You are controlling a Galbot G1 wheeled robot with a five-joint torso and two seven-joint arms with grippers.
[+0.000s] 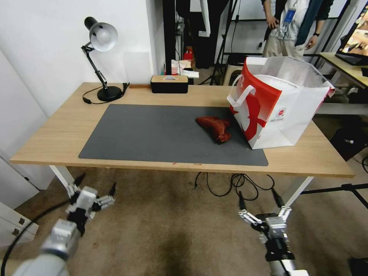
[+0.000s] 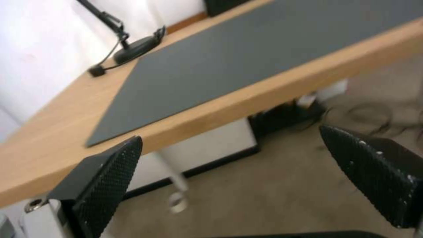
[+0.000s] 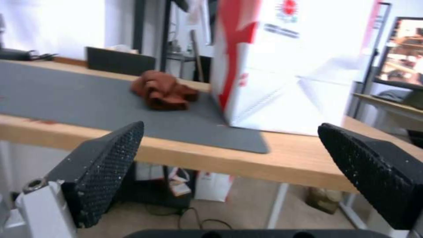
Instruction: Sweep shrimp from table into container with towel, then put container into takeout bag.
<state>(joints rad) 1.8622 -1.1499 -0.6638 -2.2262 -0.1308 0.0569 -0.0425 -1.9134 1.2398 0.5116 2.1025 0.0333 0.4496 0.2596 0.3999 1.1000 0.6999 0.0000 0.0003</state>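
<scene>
The takeout bag (image 1: 280,111), white with red panels, stands open on the right end of the table (image 1: 57,134). A white rounded rim inside its mouth looks like the container (image 1: 276,81). The rust-red towel (image 1: 214,128) lies crumpled on the grey mat (image 1: 153,134), against the bag's left side. The shrimp are out of view. Both grippers are just above table height in front of the table. My left gripper (image 1: 96,183) is open and empty, and so is my right gripper (image 1: 258,197). The right wrist view shows the towel (image 3: 162,90) and bag (image 3: 286,66) beyond the open fingers (image 3: 105,165).
A black desk lamp (image 1: 100,42) and a dark tissue box (image 1: 169,84) stand along the table's far edge. Cables (image 1: 237,184) lie on the carpet under the table. Two tiny red specks (image 1: 197,164) sit at the table's front edge. Another desk (image 1: 345,67) stands at the far right.
</scene>
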